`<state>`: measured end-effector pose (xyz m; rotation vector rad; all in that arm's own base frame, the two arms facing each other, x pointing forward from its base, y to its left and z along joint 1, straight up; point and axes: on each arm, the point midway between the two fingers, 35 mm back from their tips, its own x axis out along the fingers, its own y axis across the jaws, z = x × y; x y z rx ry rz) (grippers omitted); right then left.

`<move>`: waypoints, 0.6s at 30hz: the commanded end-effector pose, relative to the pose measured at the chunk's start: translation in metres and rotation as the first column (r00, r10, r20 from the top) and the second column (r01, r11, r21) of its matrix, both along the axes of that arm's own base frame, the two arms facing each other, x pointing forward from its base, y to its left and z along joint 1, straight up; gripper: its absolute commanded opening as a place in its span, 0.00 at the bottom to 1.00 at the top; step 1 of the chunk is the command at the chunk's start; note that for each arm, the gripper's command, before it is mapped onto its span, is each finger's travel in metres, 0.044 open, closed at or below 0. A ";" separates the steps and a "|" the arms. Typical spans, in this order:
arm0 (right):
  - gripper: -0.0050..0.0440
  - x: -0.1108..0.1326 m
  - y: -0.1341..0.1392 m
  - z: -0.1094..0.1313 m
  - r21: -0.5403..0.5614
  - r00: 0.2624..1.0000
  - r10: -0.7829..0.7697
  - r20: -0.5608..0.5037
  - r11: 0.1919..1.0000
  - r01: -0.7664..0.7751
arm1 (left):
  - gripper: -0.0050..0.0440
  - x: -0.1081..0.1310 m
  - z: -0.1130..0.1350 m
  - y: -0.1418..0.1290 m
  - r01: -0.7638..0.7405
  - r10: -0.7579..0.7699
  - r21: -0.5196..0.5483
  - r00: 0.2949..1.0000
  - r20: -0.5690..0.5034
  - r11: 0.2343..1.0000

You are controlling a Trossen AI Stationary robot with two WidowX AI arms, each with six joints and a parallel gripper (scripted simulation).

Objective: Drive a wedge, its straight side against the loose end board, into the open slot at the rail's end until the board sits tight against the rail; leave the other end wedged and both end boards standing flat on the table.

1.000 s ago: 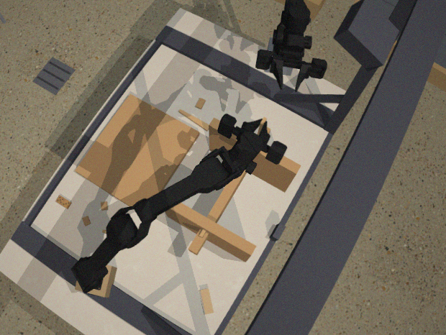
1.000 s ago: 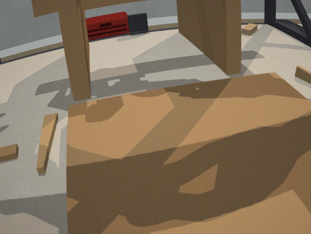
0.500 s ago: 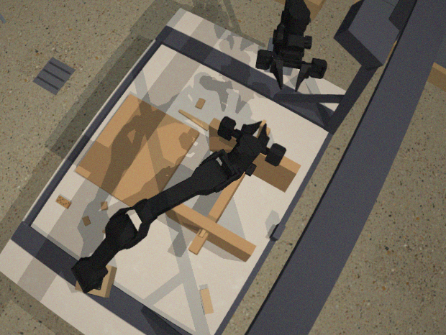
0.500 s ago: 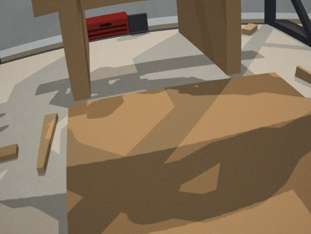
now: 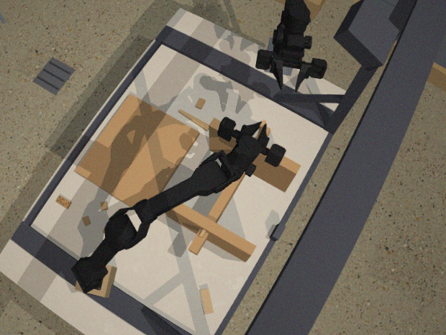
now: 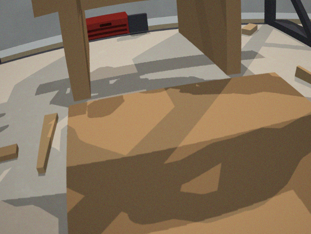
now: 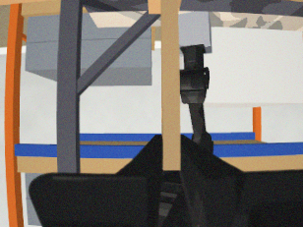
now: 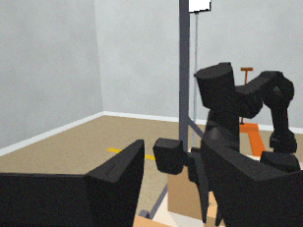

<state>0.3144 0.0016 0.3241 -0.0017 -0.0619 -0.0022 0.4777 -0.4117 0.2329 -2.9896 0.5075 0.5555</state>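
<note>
My left gripper (image 5: 260, 129) is shut on a thin wooden wedge (image 5: 264, 129) and holds it upright over the far end board (image 5: 268, 164), where the rail (image 5: 225, 196) meets it. In the left wrist view the wedge (image 7: 170, 87) runs as a straight strip up from between the fingers. The near end board (image 5: 212, 230) crosses the rail's other end, with a wedge (image 5: 201, 233) seated beside the rail there. My right gripper (image 5: 288, 84) hangs above the table's far edge, fingers apart with nothing between them.
A large flat wooden panel (image 5: 138, 147) lies left of the rail. A spare wedge (image 5: 193, 119) lies between the panel and the far end board; it also shows in the exterior view (image 6: 46, 142). Small wood blocks (image 5: 200, 103) are scattered about. A dark frame (image 5: 310, 101) borders the table.
</note>
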 end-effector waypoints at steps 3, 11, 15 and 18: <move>0.46 -0.003 0.000 0.010 0.001 1.000 0.000 0.028 1.000 0.000 | 0.12 0.000 0.019 0.000 -0.001 0.002 -0.026 1.000 0.026 1.000; 0.46 -0.003 0.000 0.010 0.001 1.000 0.000 0.028 1.000 0.000 | 0.12 -0.001 0.025 0.001 -0.003 0.004 -0.034 0.999 0.033 0.999; 0.46 -0.003 0.000 0.010 0.001 1.000 0.000 0.028 1.000 0.000 | 0.12 -0.001 0.026 0.002 -0.003 0.005 -0.035 0.999 0.033 0.999; 0.46 -0.003 0.000 0.010 0.001 1.000 0.000 0.028 1.000 0.000 | 0.12 -0.001 0.024 0.001 -0.004 0.005 -0.034 0.999 0.032 0.999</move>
